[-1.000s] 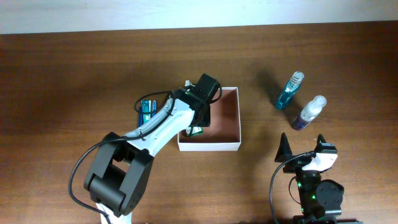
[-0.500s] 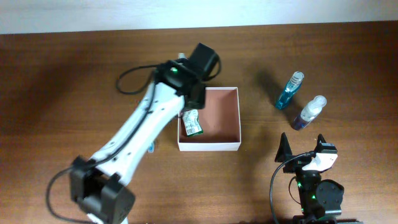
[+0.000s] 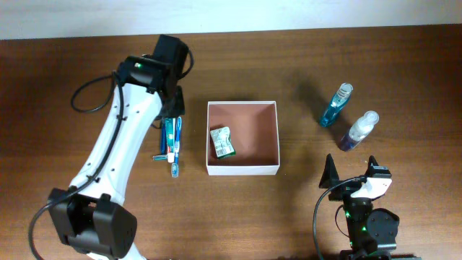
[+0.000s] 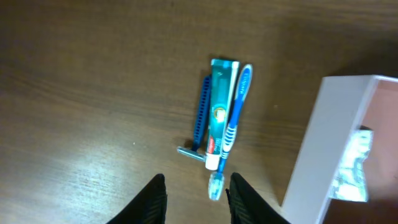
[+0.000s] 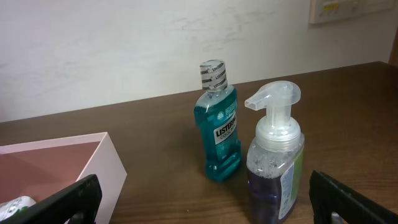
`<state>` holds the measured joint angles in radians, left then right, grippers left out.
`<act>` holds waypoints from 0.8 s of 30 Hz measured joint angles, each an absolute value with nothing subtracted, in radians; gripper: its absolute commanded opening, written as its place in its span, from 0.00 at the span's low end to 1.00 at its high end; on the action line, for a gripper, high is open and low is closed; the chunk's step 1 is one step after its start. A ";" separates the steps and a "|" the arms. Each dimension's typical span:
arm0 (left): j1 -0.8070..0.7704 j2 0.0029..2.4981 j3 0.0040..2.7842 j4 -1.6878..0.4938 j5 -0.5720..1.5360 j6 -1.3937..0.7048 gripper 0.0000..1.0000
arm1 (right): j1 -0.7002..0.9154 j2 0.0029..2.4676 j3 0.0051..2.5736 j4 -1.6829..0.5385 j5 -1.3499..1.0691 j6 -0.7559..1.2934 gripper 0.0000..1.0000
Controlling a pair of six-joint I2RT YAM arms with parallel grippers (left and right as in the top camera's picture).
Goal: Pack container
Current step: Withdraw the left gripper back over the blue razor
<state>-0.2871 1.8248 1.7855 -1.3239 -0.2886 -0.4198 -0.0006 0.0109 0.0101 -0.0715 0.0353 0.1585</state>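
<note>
Left fingers: apart, empty. We note toothbrush, toothpaste touching, left of container; grasp may snag both.

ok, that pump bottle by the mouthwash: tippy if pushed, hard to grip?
Probably tippy: the pump bottle stands upright, tall on a narrow base. It looks about half full, so likely not heavy for its size. Smooth clear plastic may slip when gripped.

Left wrist: container runs off right edge, green packet in it blurred, half cropped, print unreadable. Fingers of left gripper cropped at bottom. Right wrist: pump bottle base cut off; right gripper only dark finger stubs at bottom corners.
</note>
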 measured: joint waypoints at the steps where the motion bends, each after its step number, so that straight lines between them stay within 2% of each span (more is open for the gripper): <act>1: -0.272 1.825 1.763 -1.307 -0.280 -0.410 0.33 | -0.001 0.011 0.010 -0.072 0.035 0.158 0.98; 7: -0.160 1.825 1.615 -1.205 -0.163 -0.333 0.33 | -0.001 0.011 0.010 -0.072 0.035 0.158 0.99; 9: -0.117 1.825 1.559 -1.162 -0.113 -0.298 0.27 | -0.001 0.011 0.010 -0.072 0.035 0.158 0.99; 13: -0.059 1.825 1.454 -1.071 -0.020 -0.229 0.26 | -0.001 0.011 0.010 -0.072 0.035 0.158 0.98; 24: -0.054 1.825 1.308 -0.889 0.000 -0.176 0.27 | -0.001 0.011 0.010 -0.071 0.035 0.158 0.98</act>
<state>-0.0540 1.8252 1.3083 -0.8894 0.0002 -0.1757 -0.0006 0.0109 0.0101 -0.0711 0.0353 0.1581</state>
